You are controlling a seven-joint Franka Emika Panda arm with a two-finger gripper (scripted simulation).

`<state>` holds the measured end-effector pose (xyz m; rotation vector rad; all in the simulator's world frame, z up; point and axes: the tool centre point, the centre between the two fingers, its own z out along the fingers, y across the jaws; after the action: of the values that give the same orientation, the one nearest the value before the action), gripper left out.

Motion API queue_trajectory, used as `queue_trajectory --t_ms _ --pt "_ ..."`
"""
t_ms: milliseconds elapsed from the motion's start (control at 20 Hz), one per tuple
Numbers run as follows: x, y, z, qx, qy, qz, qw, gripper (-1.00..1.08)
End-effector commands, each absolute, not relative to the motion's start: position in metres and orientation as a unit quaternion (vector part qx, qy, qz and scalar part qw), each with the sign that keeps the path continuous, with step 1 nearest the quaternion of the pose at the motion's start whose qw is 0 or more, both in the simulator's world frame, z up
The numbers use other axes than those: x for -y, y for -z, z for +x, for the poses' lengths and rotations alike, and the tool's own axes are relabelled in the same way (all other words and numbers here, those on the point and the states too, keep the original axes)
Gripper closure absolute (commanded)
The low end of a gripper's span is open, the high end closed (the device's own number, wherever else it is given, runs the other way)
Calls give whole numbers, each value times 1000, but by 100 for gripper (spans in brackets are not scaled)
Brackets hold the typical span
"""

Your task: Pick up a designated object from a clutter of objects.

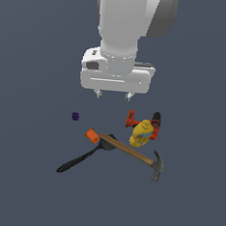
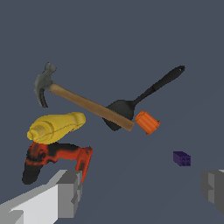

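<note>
The designated object, a tiny dark purple block (image 1: 75,116) (image 2: 181,158), lies alone on the dark floor, apart from the clutter toward the exterior view's left. My gripper (image 1: 114,94) (image 2: 142,192) hangs above the floor, open and empty, with its fingertips (image 2: 70,192) wide apart. It sits to the exterior view's right of the purple block and higher up. The clutter holds a wooden-handled hammer (image 1: 131,152) (image 2: 87,104), a black spatula (image 1: 82,159) (image 2: 144,97), a small orange block (image 1: 91,135) (image 2: 147,122), a yellow bottle (image 1: 141,132) (image 2: 56,127) and a red-and-black drill (image 1: 154,123) (image 2: 54,158).
The hammer's handle lies across the spatula's blade, its end touching the orange block. The yellow bottle rests against the drill. The floor is a flat dark grey surface all round.
</note>
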<state>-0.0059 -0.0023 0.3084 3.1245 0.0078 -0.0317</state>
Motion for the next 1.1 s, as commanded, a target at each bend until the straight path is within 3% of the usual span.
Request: queue_trajectory --t_ms 0,1050 --pt "2 -308 -6 -2 10 1000 8 -92" --pt "31 -272 -11 9 30 1000 2 -92"
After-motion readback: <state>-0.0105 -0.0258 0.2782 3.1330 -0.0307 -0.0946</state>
